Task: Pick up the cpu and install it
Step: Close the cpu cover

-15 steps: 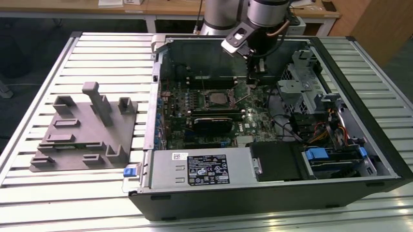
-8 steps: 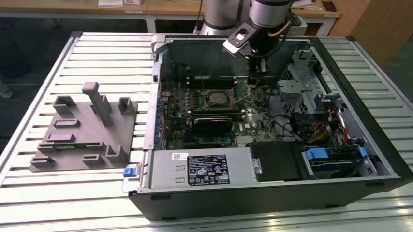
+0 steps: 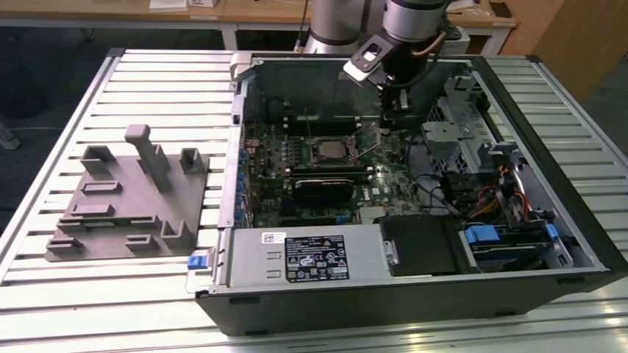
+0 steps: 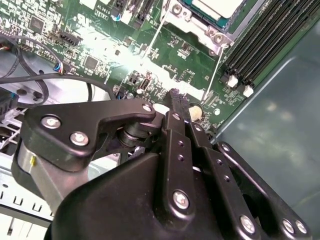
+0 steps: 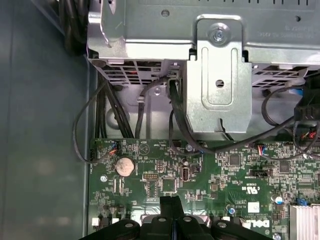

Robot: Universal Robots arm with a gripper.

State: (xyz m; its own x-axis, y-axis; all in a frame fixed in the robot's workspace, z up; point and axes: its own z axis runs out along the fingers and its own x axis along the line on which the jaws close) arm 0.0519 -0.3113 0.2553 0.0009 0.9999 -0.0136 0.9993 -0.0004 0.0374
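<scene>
So the cpu (image 4: pixel 216 6), a small flat square chip with a pale silver face, is sitting in its metal-framed socket (image 3: pixel 333 150) on the green motherboard (image 3: pixel 390 182), about mid-frame in the exterior view. The black gripper (image 3: pixel 389 121) hangs just to the exterior view's right of that socket, tips down near the board. In both wrist views its fingers (image 4: pixel 177 132) are pinched together with nothing between them. A thin steel socket lever (image 4: pixel 214 70) passes close by the tips. All of this is inside the open black computer case (image 3: pixel 549 243), and a grey plastic tray with upright blocks (image 3: pixel 128 213) sits at lower left on the slatted metal table (image 3: pixel 59 110).
</scene>
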